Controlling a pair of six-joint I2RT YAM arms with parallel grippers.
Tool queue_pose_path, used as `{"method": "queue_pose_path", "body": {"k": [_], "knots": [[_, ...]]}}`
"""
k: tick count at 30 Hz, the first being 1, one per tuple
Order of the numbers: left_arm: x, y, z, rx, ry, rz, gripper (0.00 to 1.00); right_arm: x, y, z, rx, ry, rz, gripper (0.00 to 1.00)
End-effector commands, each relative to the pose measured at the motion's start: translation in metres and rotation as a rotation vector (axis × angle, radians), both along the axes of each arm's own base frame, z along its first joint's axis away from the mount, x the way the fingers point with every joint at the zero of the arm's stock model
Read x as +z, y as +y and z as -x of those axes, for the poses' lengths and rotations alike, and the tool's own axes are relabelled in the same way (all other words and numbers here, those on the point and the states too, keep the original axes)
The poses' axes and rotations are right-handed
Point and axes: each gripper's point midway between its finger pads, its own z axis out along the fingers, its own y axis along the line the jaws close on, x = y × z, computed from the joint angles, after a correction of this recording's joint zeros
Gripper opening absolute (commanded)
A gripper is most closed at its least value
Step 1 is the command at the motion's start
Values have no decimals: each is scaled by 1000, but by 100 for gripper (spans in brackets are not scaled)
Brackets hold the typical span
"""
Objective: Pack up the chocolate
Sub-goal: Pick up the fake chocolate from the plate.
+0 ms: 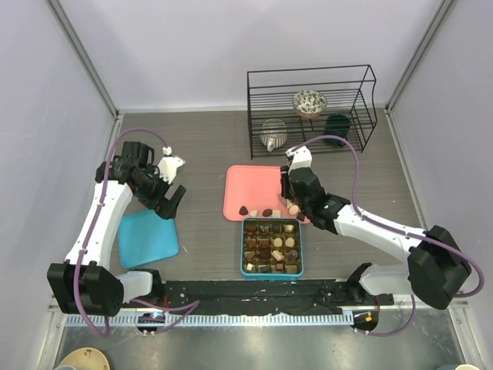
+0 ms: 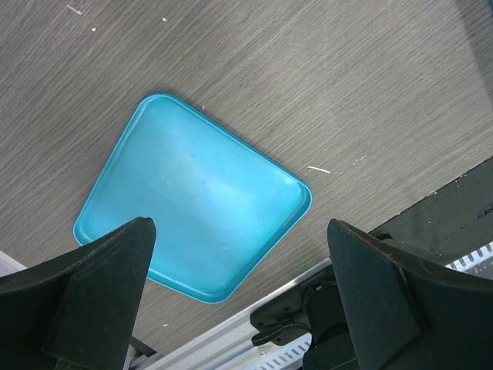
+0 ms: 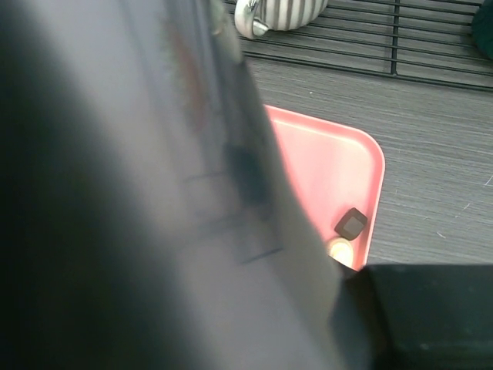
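Right gripper (image 1: 291, 203) is held well above the right side of the pink tray (image 1: 250, 181), directly over the loose pieces there. Whether its jaws are parted or closed on a piece cannot be told, because one blurred finger (image 3: 154, 193) fills most of the wrist view. Past that finger, a dark square chocolate (image 3: 352, 223) and a cream round piece (image 3: 339, 248) lie in the tray's corner.

A few more chocolates (image 1: 267, 212) sit in a row along the tray's near edge. They are probably placed there for a short reach to the teal compartment box (image 1: 272, 247), which lies just off that edge toward the arms and looks mostly filled. The step in hand appears to be picking a corner piece for a free compartment.

Left gripper (image 1: 171, 203) hangs well off the tray's left side with its jaws wide apart and nothing between them. It looks down on the teal lid (image 2: 200, 193), probably waiting until the box needs closing.

Beyond the tray's far edge stands a wire rack (image 1: 350, 96) holding a striped mug (image 1: 273, 135) and a patterned bowl (image 1: 310, 102).
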Motion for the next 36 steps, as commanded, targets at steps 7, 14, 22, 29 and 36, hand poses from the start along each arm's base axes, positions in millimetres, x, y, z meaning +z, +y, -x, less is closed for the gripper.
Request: {"method": "queue_pose_path", "body": {"k": [7, 14, 22, 29, 36], "knots": [[1, 1, 3, 1, -12, -1, 100, 2, -6, 8, -9, -1, -14, 26], [0, 3, 8, 8, -10, -10, 100, 20, -2, 2, 9, -46, -9, 18], [2, 2, 11, 16, -22, 4, 100, 70, -2, 0, 18, -124, -42, 11], [3, 0, 11, 12, -25, 12, 100, 97, -17, 23, 31, -115, -59, 8], [3, -3, 11, 16, -31, 27, 100, 116, -20, 74, 130, -49, -148, 7]]}}
